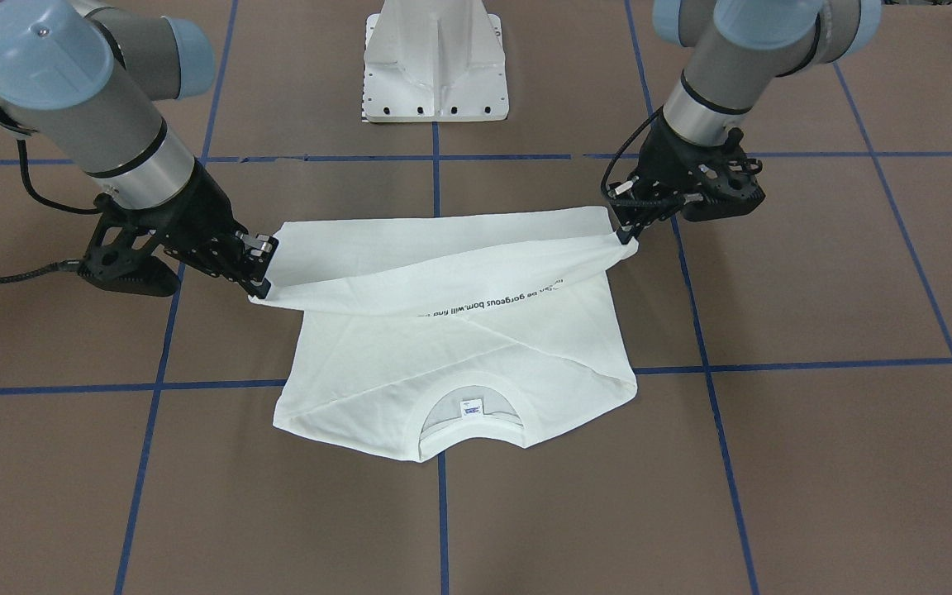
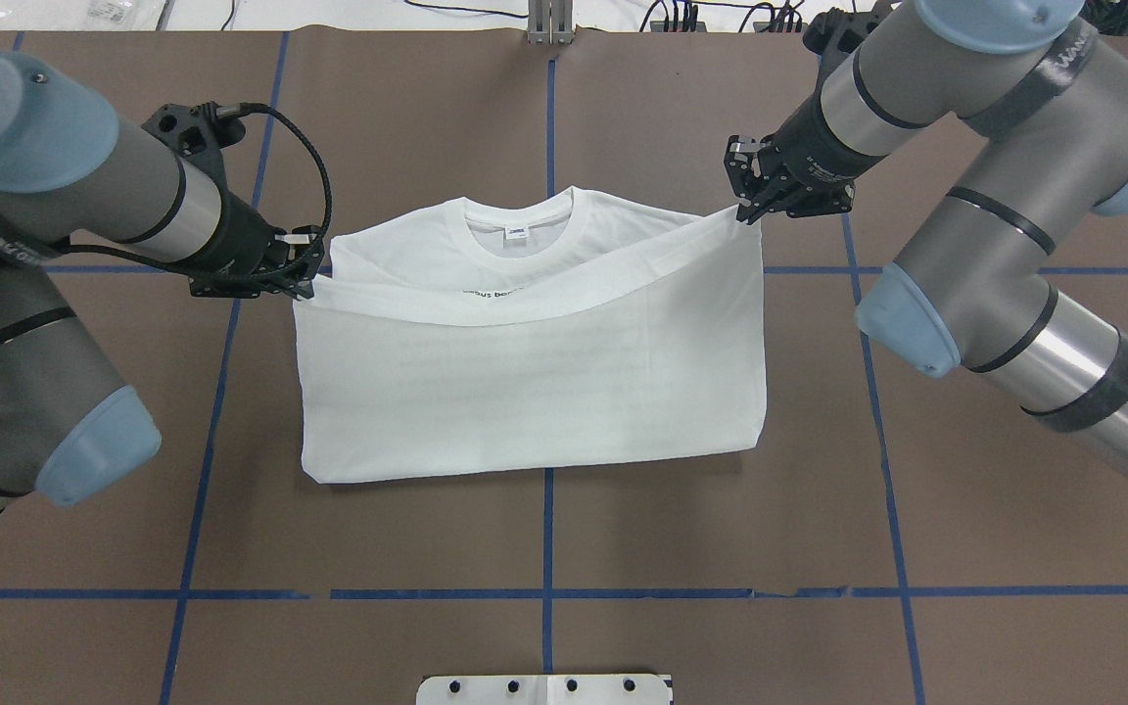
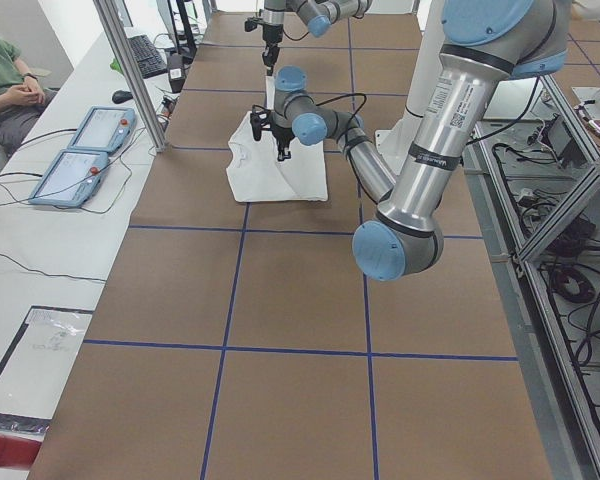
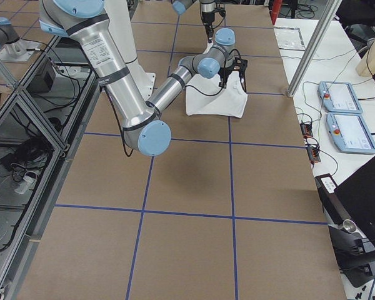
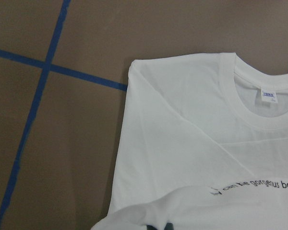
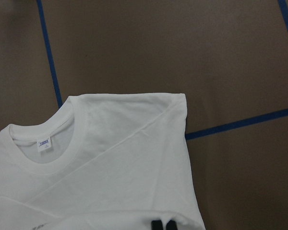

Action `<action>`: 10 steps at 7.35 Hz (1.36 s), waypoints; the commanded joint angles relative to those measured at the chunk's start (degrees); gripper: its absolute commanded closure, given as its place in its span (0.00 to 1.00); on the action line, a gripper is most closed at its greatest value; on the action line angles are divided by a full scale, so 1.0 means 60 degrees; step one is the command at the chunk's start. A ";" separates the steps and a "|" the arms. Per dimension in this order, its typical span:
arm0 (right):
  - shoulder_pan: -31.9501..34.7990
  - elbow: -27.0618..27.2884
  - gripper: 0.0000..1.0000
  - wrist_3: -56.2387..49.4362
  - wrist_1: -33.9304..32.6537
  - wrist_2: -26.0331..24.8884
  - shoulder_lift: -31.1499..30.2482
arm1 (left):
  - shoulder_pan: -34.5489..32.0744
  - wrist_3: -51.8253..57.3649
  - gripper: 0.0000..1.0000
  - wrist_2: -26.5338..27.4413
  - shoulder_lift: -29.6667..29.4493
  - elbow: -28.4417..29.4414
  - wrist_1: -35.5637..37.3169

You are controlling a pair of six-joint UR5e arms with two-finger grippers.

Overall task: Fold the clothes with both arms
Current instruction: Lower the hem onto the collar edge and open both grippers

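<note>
The white T-shirt (image 2: 535, 382) lies on the brown table, sleeves folded in, collar (image 2: 520, 217) and neck label (image 1: 471, 406) on the far side from the robot. My left gripper (image 2: 302, 281) is shut on one hem corner. My right gripper (image 2: 748, 209) is shut on the other. The hem hangs between them, lifted and sagging over the shirt's middle, with part of the black text (image 1: 488, 299) showing under it. In the front view the left gripper (image 1: 626, 235) is on the right and the right gripper (image 1: 261, 283) on the left. Both wrist views look down on the collar (image 5: 264, 103) (image 6: 43, 146).
The white pedestal base (image 1: 435, 62) stands at the robot's side of the table. Blue tape lines (image 2: 549, 592) grid the brown surface. In the left side view two teach pendants (image 3: 75, 160) lie on a side bench beside a seated person (image 3: 5, 85).
</note>
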 commanded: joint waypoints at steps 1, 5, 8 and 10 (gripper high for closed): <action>0.0103 -0.1431 1.00 -0.0063 0.0616 0.0007 0.0541 | -0.0358 0.0013 1.00 0.0043 -0.0238 0.1633 -0.1296; 0.0074 -0.3484 1.00 -0.0107 0.1800 -0.0007 0.1173 | -0.0417 -0.0002 1.00 0.0088 -0.0267 0.3352 -0.3116; 0.0074 -0.3530 1.00 -0.0121 0.1803 -0.0007 0.1188 | -0.0417 -0.0090 1.00 0.0088 -0.0763 0.3731 -0.3118; 0.0001 -0.3473 1.00 -0.0122 0.1788 0.0007 0.1188 | -0.0403 -0.0119 1.00 0.0102 -0.1014 0.3997 -0.3089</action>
